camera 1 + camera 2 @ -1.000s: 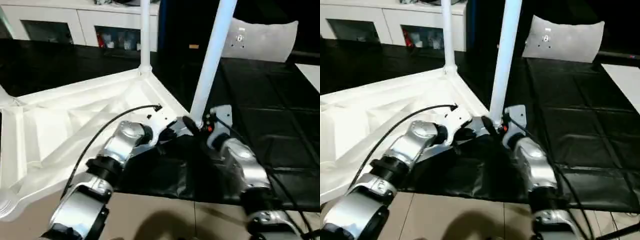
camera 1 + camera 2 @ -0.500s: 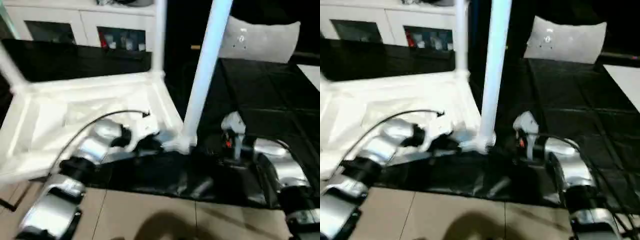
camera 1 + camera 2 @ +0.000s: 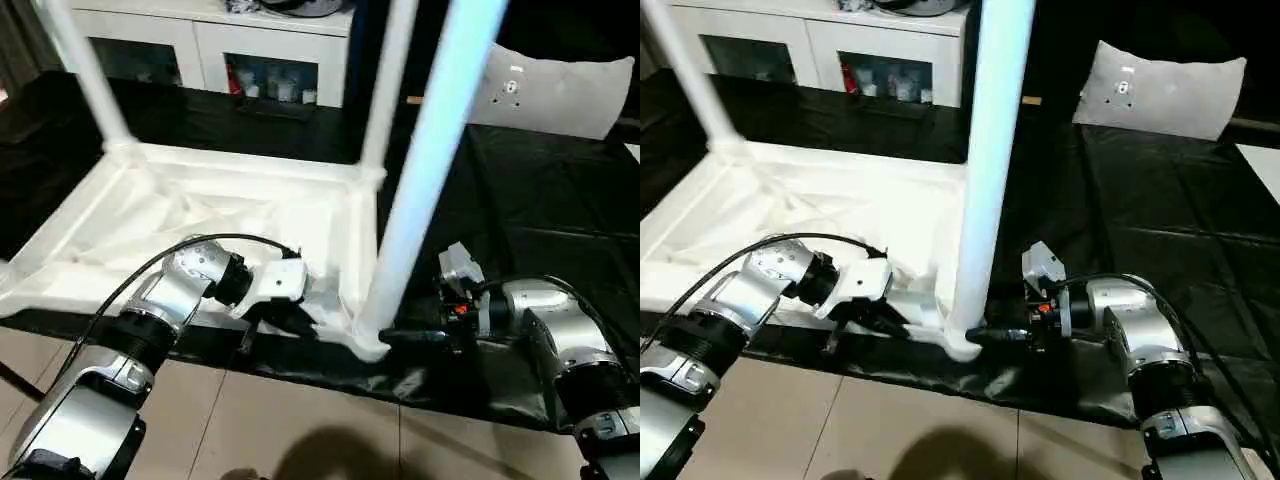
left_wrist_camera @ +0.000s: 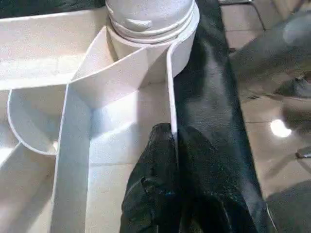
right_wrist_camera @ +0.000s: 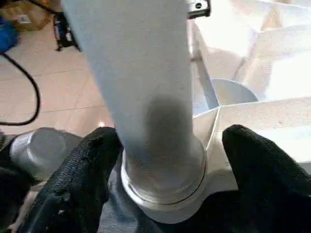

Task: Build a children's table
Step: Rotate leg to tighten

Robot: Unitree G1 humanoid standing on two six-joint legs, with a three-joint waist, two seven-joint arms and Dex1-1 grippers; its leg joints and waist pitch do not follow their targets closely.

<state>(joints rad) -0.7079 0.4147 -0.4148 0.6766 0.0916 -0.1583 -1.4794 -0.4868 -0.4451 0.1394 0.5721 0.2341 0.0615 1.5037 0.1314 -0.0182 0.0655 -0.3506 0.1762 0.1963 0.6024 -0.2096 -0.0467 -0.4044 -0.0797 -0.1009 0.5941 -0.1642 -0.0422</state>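
**Table upside down, near leg between my right fingers**

I see the children's table (image 3: 230,215) lying top-down on the black sheet (image 3: 560,210), its ribbed underside facing up. Three legs stand in corner sockets: the near leg (image 3: 425,170) rises from the corner closest to me, a second leg (image 3: 385,85) from the far corner behind it, and a third leg (image 3: 85,75) from the far corner on my left.

My left gripper (image 4: 172,160) is pinched together on the thin rim wall (image 4: 171,92) of the tabletop, just beside the near leg's socket (image 4: 150,22); one finger sits inside the rim, the other outside against the sheet.

My right gripper (image 5: 165,184) stands spread apart, its two black fingers (image 5: 77,170) flanking the base of the near leg where it meets the socket. I cannot tell whether they press the leg.

Beyond the table are a white cabinet (image 3: 215,45) with glass doors and a curved grey panel (image 3: 555,85) on the sheet. Tiled floor (image 3: 300,420) lies nearest me.
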